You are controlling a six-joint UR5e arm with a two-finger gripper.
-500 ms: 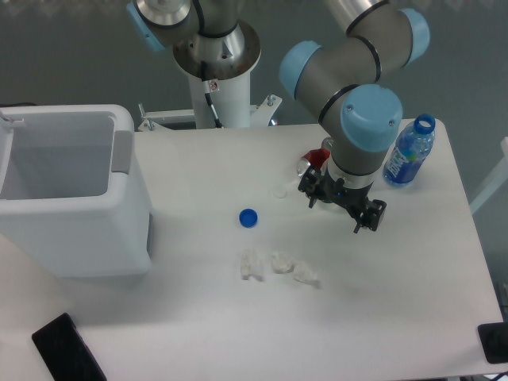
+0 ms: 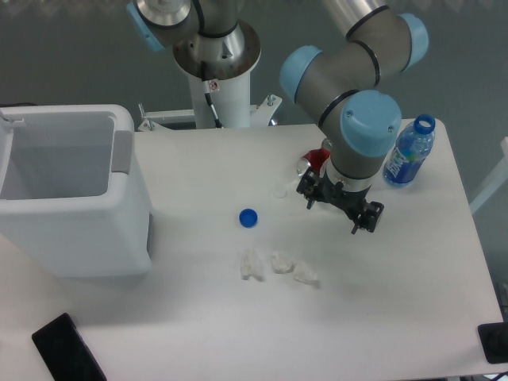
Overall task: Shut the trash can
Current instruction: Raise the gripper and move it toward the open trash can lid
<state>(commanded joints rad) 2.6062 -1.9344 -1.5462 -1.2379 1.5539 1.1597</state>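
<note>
Trash can (image 2: 71, 198): far left of the surface (image 2: 397, 302), top open, inside showing
Lid: not over the opening; its position is hard to tell
Hand (image 2: 340, 208): fingers spread, holding nothing, well apart from the can
Progress: closing not yet begun
Left: reach the lid, swing it shut

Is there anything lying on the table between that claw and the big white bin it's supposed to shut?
Only small things. A blue bottle cap lies on the table roughly midway between the claw and the trash can. It is flat, so the arm would likely pass above it. The bin's top is open.
</note>
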